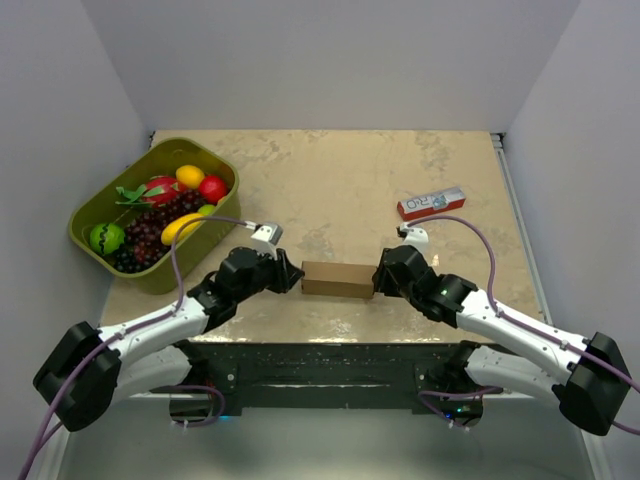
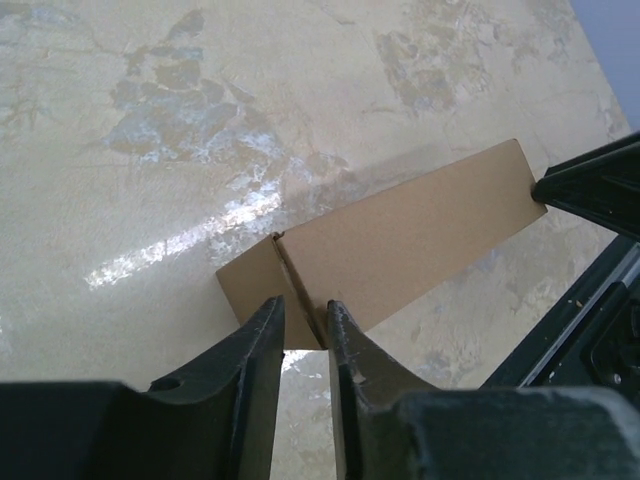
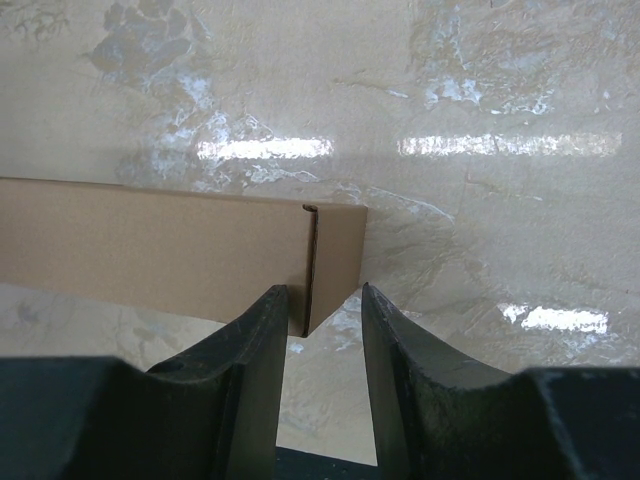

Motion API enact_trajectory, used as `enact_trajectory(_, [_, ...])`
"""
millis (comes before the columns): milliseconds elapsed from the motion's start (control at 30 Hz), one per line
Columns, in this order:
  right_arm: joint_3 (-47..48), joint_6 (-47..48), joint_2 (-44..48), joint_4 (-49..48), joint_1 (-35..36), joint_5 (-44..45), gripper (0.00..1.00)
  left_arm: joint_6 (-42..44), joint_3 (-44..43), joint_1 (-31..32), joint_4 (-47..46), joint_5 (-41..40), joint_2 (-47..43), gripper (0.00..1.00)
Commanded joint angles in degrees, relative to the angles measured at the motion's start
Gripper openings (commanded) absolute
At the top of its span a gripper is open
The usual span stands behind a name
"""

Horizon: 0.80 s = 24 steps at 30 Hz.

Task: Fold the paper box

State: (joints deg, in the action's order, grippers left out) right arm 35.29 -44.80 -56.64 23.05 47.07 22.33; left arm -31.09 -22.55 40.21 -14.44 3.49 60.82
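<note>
Down at the near edge, both arms reach in toward the middle, and the paper box sits between them, lying lengthwise along that edge, a little in from it. It already reads as a closed brown rectangular shape with both end faces up, so my call is that we're late in the fold, at the end-closing or squaring-up stage.

The left gripper is at the box's left end. Its fingers are drawn to a narrow slit and the box's lower corner pokes into it. Whether it's really pinching the card, I can't tell. The right gripper is at the right end with its fingers parted wider. The corner sits between them, nearer the left finger, and nothing is clamped.

Next move, as I read it: press or tuck the ends home, with both arms pushing evenly against each other. The card is light and the tabletop looks glossy, so a one-sided shove would likely just slide the box.

Further back, a red-and-white carton lies toward the right edge, well apart from the box. At the far-left corner a green basket holds fruit. Neither stands in the way.
</note>
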Motion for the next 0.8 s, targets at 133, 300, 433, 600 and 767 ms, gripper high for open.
enact_trajectory(133, [-1.71,0.24,-1.45,3.32,-0.22,-0.97,0.38,-0.55,7.5,-0.22,3.45,0.99,0.44,0.21])
enact_trajectory(300, [-2.06,0.06,-0.84,1.21,-0.22,-2.55,0.37,-0.81,10.5,-0.04,2.58,2.58,0.18,0.18])
enact_trajectory(433, [-2.94,0.76,2.32,-0.11,-0.14,-5.18,0.3,-0.9,14.01,2.93,-1.29,3.02,-4.03,0.18])
enact_trajectory(600, [-2.94,0.42,7.76,3.4,-0.14,-8.0,0.29,-2.3,16.04,5.85,-1.91,1.7,-8.69,0.18])
enact_trajectory(767, [-3.38,-1.78,11.72,7.53,-0.14,-13.17,0.31,-4.15,16.74,6.99,-1.82,2.67,-9.23,0.23])
